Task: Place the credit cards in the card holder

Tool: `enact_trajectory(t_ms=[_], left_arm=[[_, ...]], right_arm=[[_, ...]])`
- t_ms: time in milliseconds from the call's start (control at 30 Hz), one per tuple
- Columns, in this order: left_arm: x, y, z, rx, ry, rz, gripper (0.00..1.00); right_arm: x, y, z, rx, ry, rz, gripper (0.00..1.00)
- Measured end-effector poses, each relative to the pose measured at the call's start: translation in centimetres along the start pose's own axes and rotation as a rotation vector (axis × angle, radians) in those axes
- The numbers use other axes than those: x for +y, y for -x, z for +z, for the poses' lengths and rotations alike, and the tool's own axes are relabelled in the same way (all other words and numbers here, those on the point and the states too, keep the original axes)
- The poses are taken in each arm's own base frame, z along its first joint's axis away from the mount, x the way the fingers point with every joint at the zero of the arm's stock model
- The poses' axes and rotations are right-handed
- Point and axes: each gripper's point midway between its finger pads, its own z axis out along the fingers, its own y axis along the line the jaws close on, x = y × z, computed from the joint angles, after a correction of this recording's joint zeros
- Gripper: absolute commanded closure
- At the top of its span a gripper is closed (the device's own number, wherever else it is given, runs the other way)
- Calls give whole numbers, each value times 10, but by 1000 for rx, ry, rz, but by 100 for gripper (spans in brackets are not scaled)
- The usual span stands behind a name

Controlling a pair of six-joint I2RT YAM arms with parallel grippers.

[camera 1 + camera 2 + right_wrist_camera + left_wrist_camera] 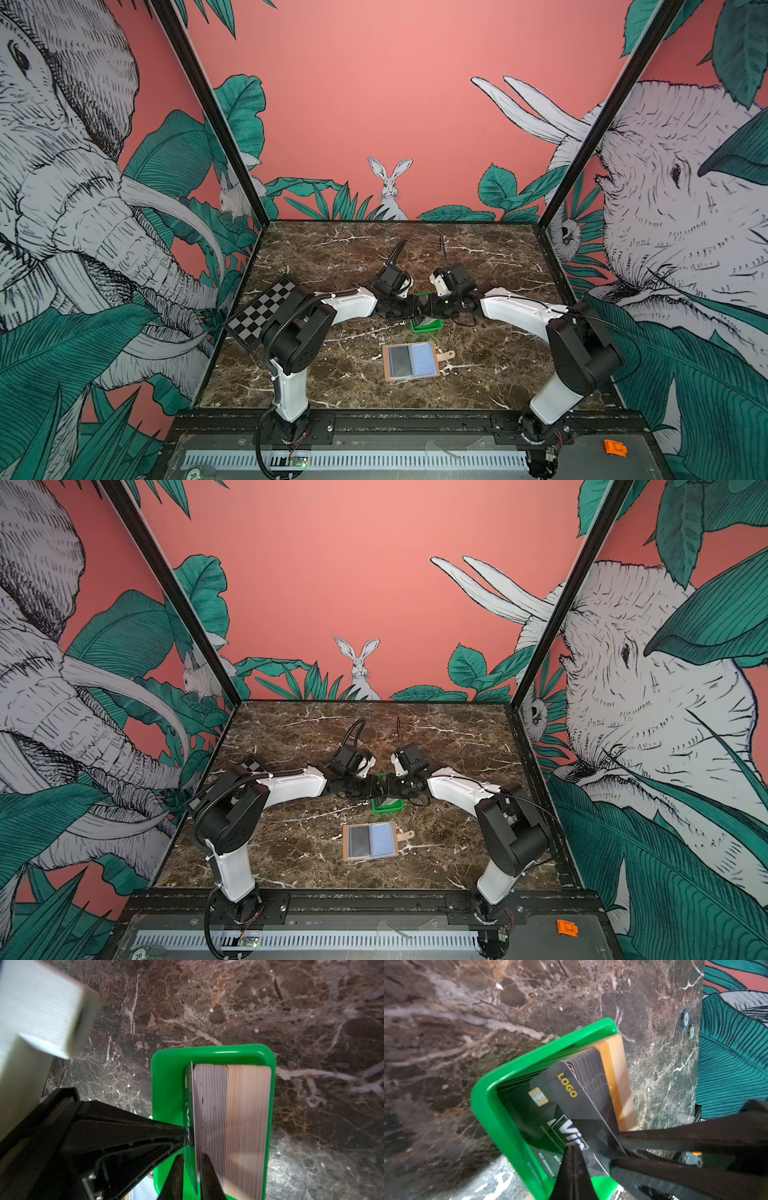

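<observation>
green plastic tray (483, 1109) at the middle of the marbled worktop (332, 257), packed with credit cards (209, 1115) stood on edge like files, dark ones filling one part of the tray and tan cards (249, 1115) the rest; stood so, most likely, to leave their top edges free for a grip. both arms meeting right above the tray. left pincer (572, 1151) pressed together into a single wedge, tip set against the face of the front black vip card (583, 1109), tilting it off the pack to open a gap behind. right pincer (191, 1159) reaching over the tray from the opposite side, fingers narrowed one to each side of that card's raised edge, one of them in the gap; cannot tell biting from merely flanking. judged a two-tool peel: one to separate, one to take, needed for a pack too tight to admit a finger unaided. card holder (411, 360) on the robot's side of the tray, apart from it, lying open and flat with pockets up, dark grey card (399, 360) and light blue card (423, 359) each in its own clear pocket, strap tab (446, 355) thrown outward; laid so, presumably, to take the next card without a second tool to hold it open. likely hazard at the tray: a neighbouring card dragged up along with the front one.
</observation>
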Motion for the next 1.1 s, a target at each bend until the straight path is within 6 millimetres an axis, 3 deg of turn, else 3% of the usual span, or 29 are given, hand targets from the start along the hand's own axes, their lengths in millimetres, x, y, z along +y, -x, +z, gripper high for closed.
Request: enact_trajectory(t_ms=[167, 433, 633, 867, 1100], left_arm=[[0, 0, 0, -3, -4, -8, 98], [1, -3, -1, -26, -22, -26, 97], [-4, -13, -26, -59, -43, -31, 93], [-33, -10, -66, -160, -156, -13, 84], [-48, -17, -81, -185, -256, -11, 77]], right_arm=[[-1, -1, 1, 1, -5, 0, 96], [-1, -2, -2, -5, -8, -3, 99], [2, -9, -15, -21, 9, -9, 100], [10, -11, -41, -77, 42, -23, 100], [17, -15, -71, -153, 82, -14, 100]])
